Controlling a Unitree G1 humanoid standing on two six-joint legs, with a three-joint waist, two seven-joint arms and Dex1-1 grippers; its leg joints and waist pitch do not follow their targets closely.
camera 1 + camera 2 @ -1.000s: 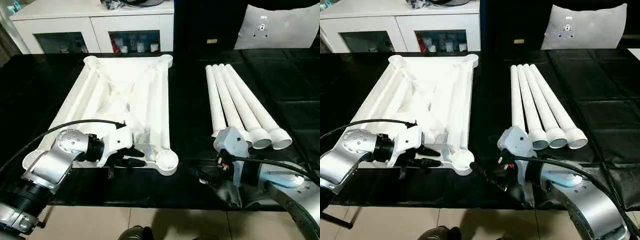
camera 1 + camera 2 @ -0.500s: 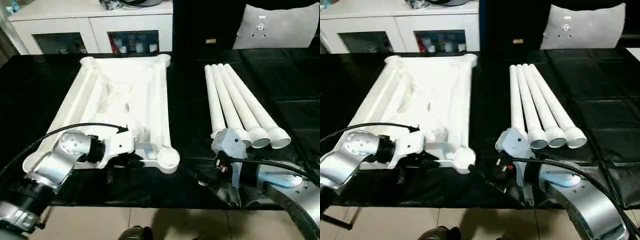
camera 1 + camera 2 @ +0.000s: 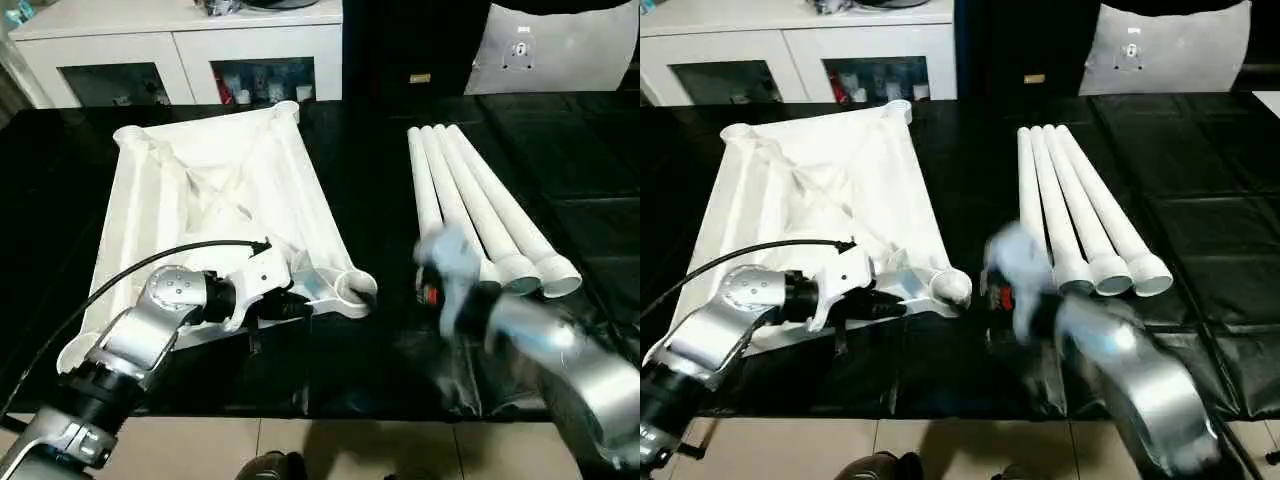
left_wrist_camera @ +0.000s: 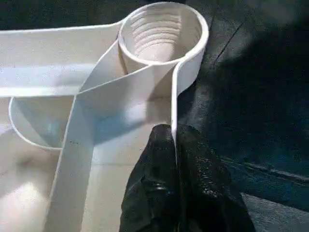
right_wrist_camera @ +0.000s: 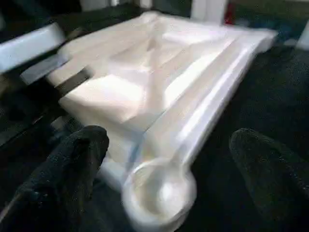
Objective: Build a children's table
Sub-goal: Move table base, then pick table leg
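The children's table top [image 3: 215, 205] is lying ribbed side up on the black work table [image 3: 380, 200], left of the four white legs [image 3: 480, 210]. The left gripper [image 4: 175, 145] is pinching the top's rim wall beside the near corner socket [image 3: 352, 292], positioning it. The right gripper [image 5: 166, 159] is gaping wide, empty, facing that socket; next, fetching a leg looks necessary

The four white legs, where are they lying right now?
The four white legs lie side by side on the black work table, on the robot's right, beside the upturned table top.
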